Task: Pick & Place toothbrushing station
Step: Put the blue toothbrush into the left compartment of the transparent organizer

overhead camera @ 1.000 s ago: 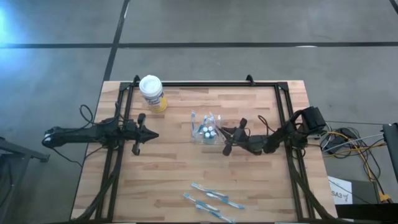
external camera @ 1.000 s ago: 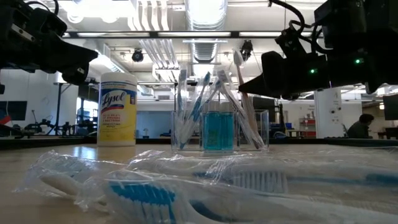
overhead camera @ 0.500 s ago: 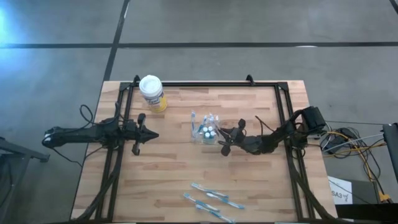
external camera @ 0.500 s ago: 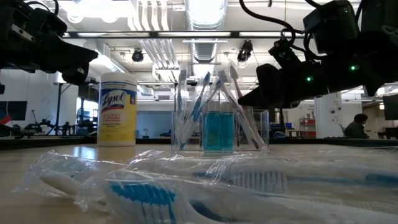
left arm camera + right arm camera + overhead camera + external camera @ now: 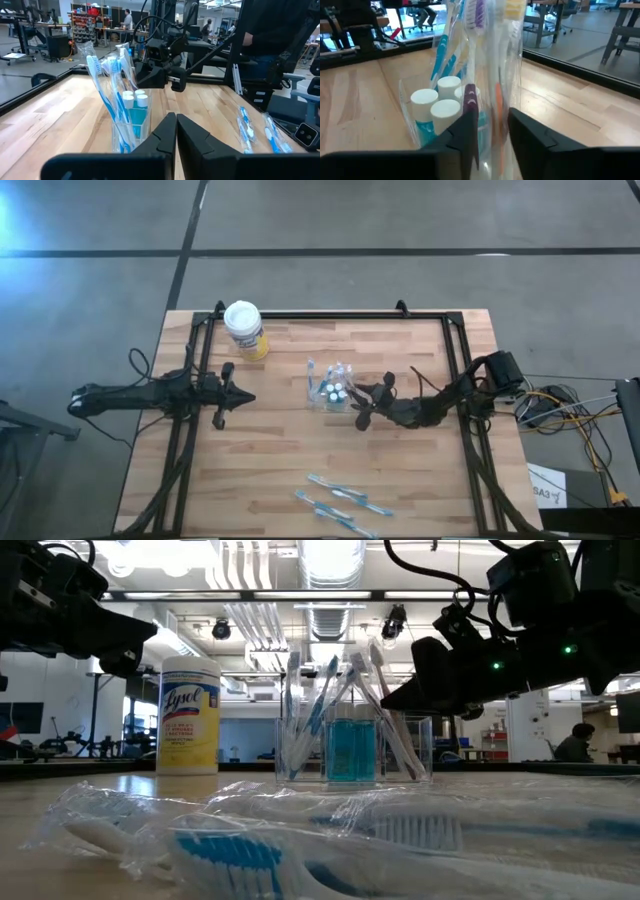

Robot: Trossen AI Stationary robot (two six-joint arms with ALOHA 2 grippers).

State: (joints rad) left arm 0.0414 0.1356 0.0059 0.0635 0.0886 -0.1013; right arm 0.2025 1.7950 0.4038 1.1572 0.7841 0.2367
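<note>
Toothbrushes in crinkly clear wrappers (image 5: 300, 835) lie nearest, unmoved. Beyond, the clear holder of upright toothbrushes (image 5: 328, 387) stands at the right gripper (image 5: 362, 406), whose fingers have just parted around one wrapped brush. Left gripper (image 5: 222, 393) waits clenched, well apart.

We saw blue-and-white toothbrushes (image 5: 107, 95) standing in a clear holder (image 5: 352, 748) with white-capped tubes (image 5: 437, 107) of turquoise liquid. The canister (image 5: 189, 715) was yellow with a white lid, the table (image 5: 300, 460) pale striped wood, and both arms were black.
</note>
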